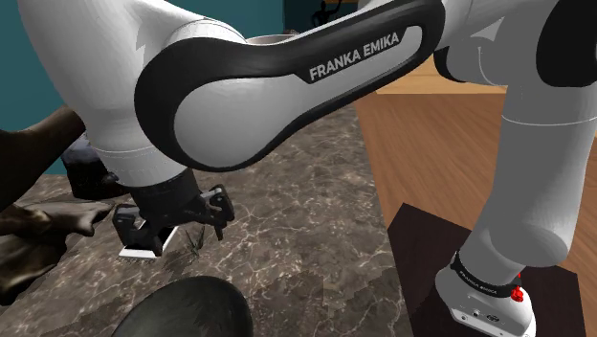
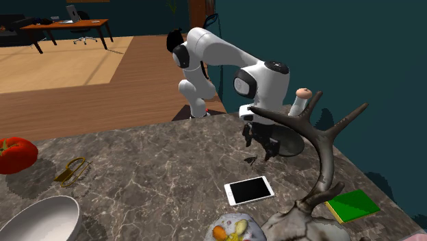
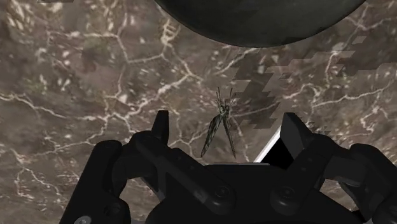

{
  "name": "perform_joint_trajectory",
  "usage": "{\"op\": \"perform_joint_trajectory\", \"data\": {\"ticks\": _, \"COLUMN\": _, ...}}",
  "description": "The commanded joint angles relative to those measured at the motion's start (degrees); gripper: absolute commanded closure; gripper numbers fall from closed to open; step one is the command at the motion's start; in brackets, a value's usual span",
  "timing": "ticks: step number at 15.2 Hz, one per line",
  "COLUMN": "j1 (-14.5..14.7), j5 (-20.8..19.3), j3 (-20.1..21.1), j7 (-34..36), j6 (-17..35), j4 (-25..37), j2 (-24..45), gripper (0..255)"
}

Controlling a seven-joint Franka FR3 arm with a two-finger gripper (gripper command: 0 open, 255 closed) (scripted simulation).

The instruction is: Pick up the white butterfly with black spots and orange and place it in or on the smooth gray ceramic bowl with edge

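The brown veined marble counter (image 2: pixel 157 157) carries everything. Seen from the wrist, the small dark folded-wing butterfly (image 3: pixel 219 127) lies on it between the parted fingers (image 3: pixel 160 130) of the black two-finger gripper (image 3: pixel 226 124), touching neither, and a dark round disc-shaped base (image 3: pixel 254 19) sits just beyond. In the second exterior view that base is just right of the gripper. Nearer lies the white flat tablet with black screen (image 2: pixel 250 190); the brown branching antlers (image 2: pixel 326 163) stand to its right, with the green flat book (image 2: pixel 352 205) right of those. The pale grey round bowl (image 2: pixel 41 219) sits at the near left, well apart from the butterfly. Behind it lies a brass-coloured looped object (image 2: pixel 70 171) and, farther left, a red round tomato-like thing (image 2: pixel 14 154).
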Motion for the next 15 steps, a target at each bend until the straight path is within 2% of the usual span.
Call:
{"op": "perform_joint_trajectory", "data": {"ticks": 1, "j1": 0.2, "j5": -0.6, "j3": -0.2, "j7": 0.5, "j6": 1.3, "j4": -1.0, "j2": 0.6, "gripper": 0}}
{"op": "perform_joint_trajectory", "data": {"ticks": 4, "j1": 0.2, "j5": -1.0, "j3": -0.5, "j7": 0.8, "j6": 3.1, "j4": -2.5, "j2": 1.0, "gripper": 0}}
{"op": "perform_joint_trajectory", "data": {"ticks": 11, "j1": 0.2, "j5": -1.0, "j3": -0.5, "j7": 0.8, "j6": 3.1, "j4": -2.5, "j2": 1.0, "gripper": 0}}
{"op": "perform_joint_trajectory", "data": {"ticks": 12, "j1": 0.2, "j5": -1.0, "j3": -0.5, "j7": 0.8, "j6": 3.1, "j4": -2.5, "j2": 1.0, "gripper": 255}}
{"op": "perform_joint_trajectory", "data": {"ticks": 15, "j1": 0.2, "j5": -1.0, "j3": -0.5, "j7": 0.8, "j6": 3.1, "j4": -2.5, "j2": 1.0, "gripper": 255}}
